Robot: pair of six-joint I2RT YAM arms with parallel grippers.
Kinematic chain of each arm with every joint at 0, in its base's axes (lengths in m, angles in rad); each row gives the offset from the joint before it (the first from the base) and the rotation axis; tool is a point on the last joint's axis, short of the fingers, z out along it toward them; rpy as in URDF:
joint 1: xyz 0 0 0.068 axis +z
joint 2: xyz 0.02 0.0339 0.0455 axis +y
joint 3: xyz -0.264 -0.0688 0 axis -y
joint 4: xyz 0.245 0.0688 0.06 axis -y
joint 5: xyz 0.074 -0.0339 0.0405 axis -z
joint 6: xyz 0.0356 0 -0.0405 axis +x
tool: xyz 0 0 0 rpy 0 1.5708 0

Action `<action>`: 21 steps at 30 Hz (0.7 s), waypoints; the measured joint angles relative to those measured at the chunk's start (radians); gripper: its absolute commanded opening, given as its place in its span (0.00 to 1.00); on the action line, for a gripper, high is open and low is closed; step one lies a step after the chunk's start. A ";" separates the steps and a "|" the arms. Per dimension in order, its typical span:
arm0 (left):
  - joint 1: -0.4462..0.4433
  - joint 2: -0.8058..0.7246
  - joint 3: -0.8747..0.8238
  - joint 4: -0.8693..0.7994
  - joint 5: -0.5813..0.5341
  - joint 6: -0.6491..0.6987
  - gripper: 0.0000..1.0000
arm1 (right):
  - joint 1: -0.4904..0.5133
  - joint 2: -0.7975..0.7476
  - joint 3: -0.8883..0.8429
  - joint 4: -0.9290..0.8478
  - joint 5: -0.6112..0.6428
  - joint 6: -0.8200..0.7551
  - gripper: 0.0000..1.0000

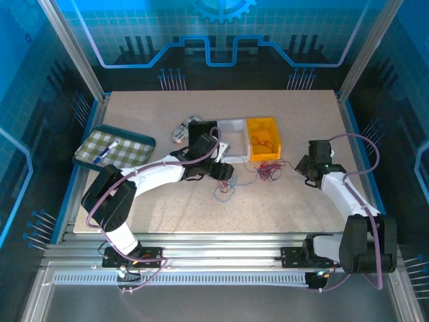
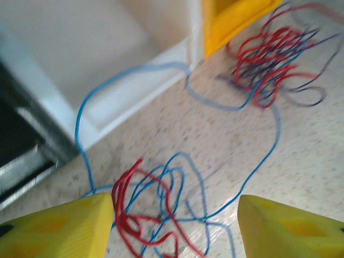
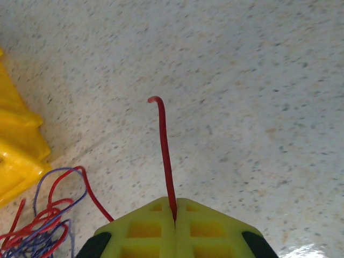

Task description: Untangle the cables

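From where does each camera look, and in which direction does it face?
Top external: above and behind, facing down at the table; both arms show.
Left wrist: faces down at the blue and red cables beside the white bin; left hand open.
Right wrist: faces down at the table; right hand shut on a red cable.
Both wrist views share the yellow bin.

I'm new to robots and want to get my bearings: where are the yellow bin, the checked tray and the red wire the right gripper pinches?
yellow bin (image 1: 265, 155): top view, near wall.
checked tray (image 1: 136, 151): top view, pen on checked floor.
red wire (image 3: 165, 150): right wrist view, straight middle stretch.
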 measured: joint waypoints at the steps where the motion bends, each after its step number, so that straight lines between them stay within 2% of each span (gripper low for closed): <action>1: -0.004 0.001 0.028 -0.004 0.008 0.005 0.65 | 0.012 0.004 0.000 0.004 -0.002 0.000 0.00; 5: -0.045 0.065 0.175 0.006 0.039 0.047 0.68 | 0.062 0.031 0.000 0.026 -0.022 -0.008 0.00; 12: -0.127 0.337 0.427 -0.010 0.088 0.112 0.66 | 0.070 0.060 0.000 0.040 -0.055 -0.010 0.00; 15: -0.150 0.413 0.472 -0.030 0.094 0.138 0.65 | 0.071 0.061 0.000 0.043 -0.071 -0.016 0.00; 18: -0.164 0.457 0.493 -0.053 0.094 0.157 0.62 | 0.071 0.061 0.002 0.043 -0.082 -0.027 0.00; 21: -0.173 0.512 0.552 -0.066 0.087 0.163 0.54 | 0.071 0.061 0.003 0.043 -0.096 -0.039 0.00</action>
